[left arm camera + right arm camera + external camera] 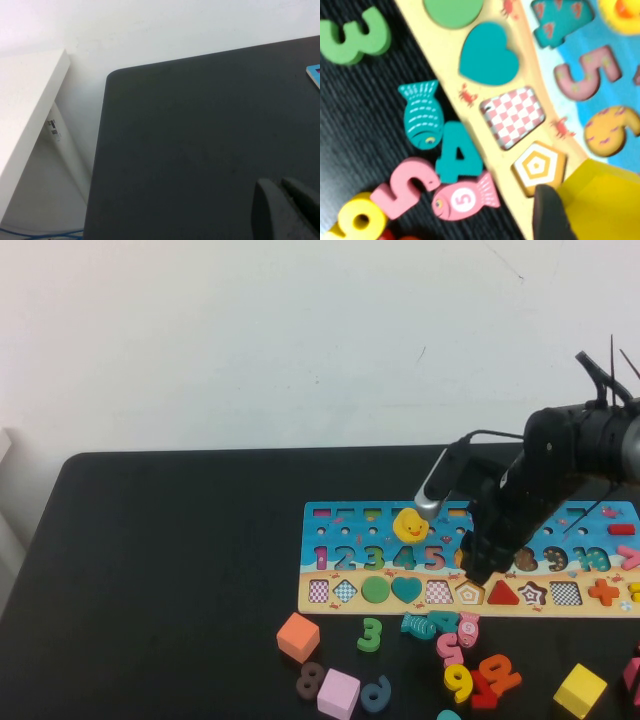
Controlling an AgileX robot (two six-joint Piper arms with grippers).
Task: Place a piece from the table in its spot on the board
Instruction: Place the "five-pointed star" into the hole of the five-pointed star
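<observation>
Reaching down over the board [330,590], right gripper [478,568] clutching yellow piece [602,200]

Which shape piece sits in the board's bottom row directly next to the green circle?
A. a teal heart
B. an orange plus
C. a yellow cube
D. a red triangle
A: on the wooden puzzle board, the teal heart piece fills the slot beside the green circle piece.

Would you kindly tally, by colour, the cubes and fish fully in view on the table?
Orange cube: 1
Pink cube: 1
Yellow cube: 1
Teal fish: 1
Pink fish: 1
Total: 5
Right gripper over the board, jaws on a yellow piece; left gripper high over the table.
</observation>
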